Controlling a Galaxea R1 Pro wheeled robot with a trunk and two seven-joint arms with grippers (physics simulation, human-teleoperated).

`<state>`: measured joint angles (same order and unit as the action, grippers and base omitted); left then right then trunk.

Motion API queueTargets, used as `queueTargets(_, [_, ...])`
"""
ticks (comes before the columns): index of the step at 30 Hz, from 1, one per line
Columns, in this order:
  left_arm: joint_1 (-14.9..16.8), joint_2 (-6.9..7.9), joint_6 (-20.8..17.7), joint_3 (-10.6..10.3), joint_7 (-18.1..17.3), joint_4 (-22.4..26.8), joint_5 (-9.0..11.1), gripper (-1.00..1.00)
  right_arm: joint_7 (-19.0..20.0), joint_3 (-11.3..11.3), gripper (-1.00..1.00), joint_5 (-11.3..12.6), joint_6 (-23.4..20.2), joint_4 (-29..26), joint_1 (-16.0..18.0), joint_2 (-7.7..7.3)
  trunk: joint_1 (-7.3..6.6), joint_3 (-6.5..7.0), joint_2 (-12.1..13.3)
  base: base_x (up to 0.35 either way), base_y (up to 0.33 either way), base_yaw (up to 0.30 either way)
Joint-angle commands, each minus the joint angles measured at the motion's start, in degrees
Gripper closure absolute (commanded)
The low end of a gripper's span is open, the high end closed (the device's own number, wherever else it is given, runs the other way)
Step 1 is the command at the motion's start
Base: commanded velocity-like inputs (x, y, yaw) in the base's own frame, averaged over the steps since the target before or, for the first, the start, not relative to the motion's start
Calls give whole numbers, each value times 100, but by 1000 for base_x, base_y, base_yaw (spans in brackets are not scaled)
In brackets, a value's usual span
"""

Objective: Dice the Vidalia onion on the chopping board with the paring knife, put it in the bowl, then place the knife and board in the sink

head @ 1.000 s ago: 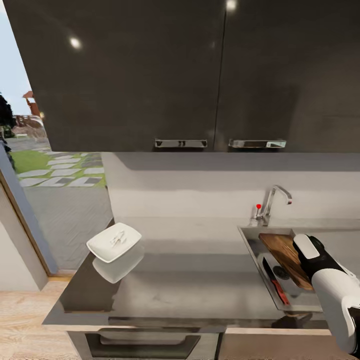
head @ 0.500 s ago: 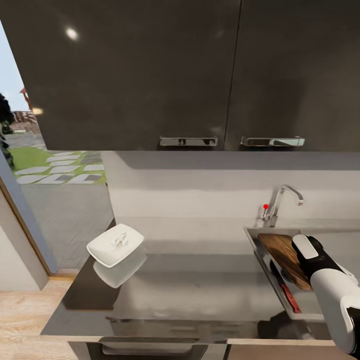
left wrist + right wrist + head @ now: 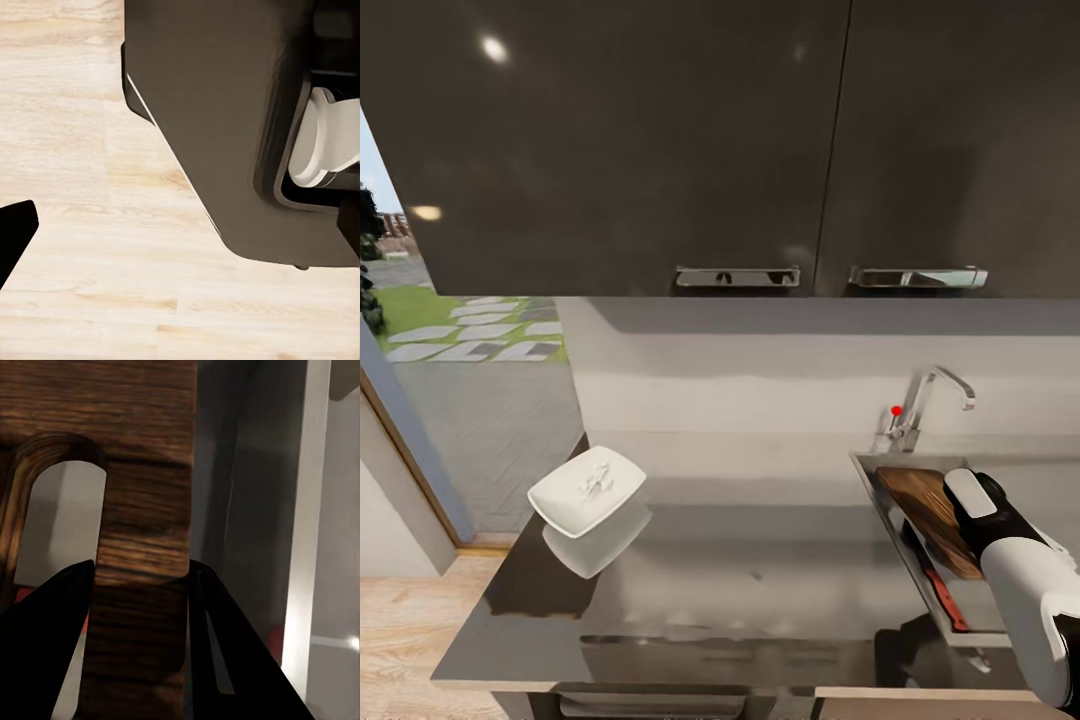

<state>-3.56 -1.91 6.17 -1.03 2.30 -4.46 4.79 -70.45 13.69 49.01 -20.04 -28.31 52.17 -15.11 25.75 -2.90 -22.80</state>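
**Two fingers clamped on the board over the basin**

Your right gripper [image 3: 139, 652] has its dark fingers [image 3: 41, 652] pressed against both sides of the chopping board [image 3: 120, 450], gripping the strip of wood beside the oblong handle slot. From the head camera, the chopping board [image 3: 932, 515] sits tilted inside the sink [image 3: 880, 480], with your right arm reaching down onto its near end. The paring knife [image 3: 935, 583] lies on the basin floor just beside the board, its red handle towards you and its dark blade pointing towards the tap [image 3: 930, 400].

Well away to the left, the bowl [image 3: 587, 489] rests on the countertop [image 3: 760, 570] near its far-left corner, with the diced onion [image 3: 596, 479] as a small white cluster inside.

Your left gripper [image 3: 11, 240] shows as two dark fingertips at opposite edges of its view, over the wooden floor; you can tell from this that it is spread.
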Motion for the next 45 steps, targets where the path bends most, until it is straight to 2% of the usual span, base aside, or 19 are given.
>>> queueTargets(1, [5,-2,34,-15,7,-12,49,-100,-27,3,100,13,-60,-8,4,-1,3,-21,-13,1,0,0])
queueTargets(20, [5,-2,34,-20,7,-12,49,-100,-30,11,100,13,41,-17,4,-55,3,-195,-13,0,-42,0])
queueTargets(45, [5,-2,34,-13,7,-12,49,-100,-28,2,100,4,105,-17,4,-27,3,-425,-13,0,-36,0])
